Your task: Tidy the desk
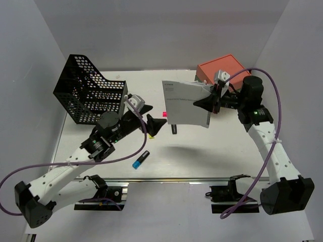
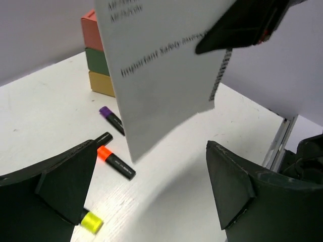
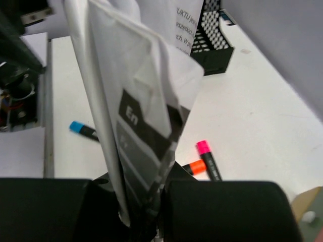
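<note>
The white desk (image 1: 202, 156) carries several loose markers. My right gripper (image 1: 212, 103) is shut on the edge of a printed paper booklet (image 1: 185, 103) and holds it upright above the desk's middle. In the right wrist view the booklet (image 3: 136, 111) stands pinched between my closed jaws (image 3: 151, 206). My left gripper (image 1: 151, 120) is open and empty, just left of the booklet and apart from it. In the left wrist view the booklet (image 2: 161, 70) hangs ahead of the gripper (image 2: 151, 186).
A black mesh basket (image 1: 88, 93) stands at the back left. A coral, green and yellow drawer box (image 2: 98, 55) stands at the back right (image 1: 222, 70). Markers lie about: blue-capped (image 1: 141, 160), pink (image 3: 208, 159), orange (image 2: 115, 162), purple (image 2: 112, 119), yellow (image 2: 91, 222).
</note>
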Action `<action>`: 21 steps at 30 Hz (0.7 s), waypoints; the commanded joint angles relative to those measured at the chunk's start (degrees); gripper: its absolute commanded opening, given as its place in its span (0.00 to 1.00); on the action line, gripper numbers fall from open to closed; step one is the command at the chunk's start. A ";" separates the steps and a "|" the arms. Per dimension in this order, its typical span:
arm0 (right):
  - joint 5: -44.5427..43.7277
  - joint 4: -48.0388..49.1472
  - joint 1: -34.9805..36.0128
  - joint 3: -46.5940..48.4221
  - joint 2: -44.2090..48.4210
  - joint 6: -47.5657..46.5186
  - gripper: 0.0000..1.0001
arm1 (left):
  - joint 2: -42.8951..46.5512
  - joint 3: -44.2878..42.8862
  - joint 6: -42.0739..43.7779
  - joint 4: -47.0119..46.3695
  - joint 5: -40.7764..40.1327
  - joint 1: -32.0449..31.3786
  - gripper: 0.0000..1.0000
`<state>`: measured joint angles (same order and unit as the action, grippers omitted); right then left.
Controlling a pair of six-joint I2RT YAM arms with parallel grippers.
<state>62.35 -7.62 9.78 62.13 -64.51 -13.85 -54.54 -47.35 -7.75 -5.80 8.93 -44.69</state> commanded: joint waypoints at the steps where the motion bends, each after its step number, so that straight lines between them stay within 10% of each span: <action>1: -7.49 -0.54 2.42 6.94 -2.18 1.01 0.00 | 7.32 0.86 -2.09 7.89 -5.85 0.04 0.98; 10: -24.36 -4.78 16.14 22.76 -18.34 1.10 0.00 | 19.82 1.12 -10.16 30.84 -18.93 -0.58 0.98; 21: -32.29 -0.65 29.41 51.84 -46.02 6.46 0.00 | 30.54 1.03 -10.88 36.39 -23.52 -0.58 0.98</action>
<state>32.21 -13.37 38.00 106.69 -108.31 -9.23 -24.80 -46.22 -18.06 28.12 -13.34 -45.01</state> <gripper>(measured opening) 0.137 0.981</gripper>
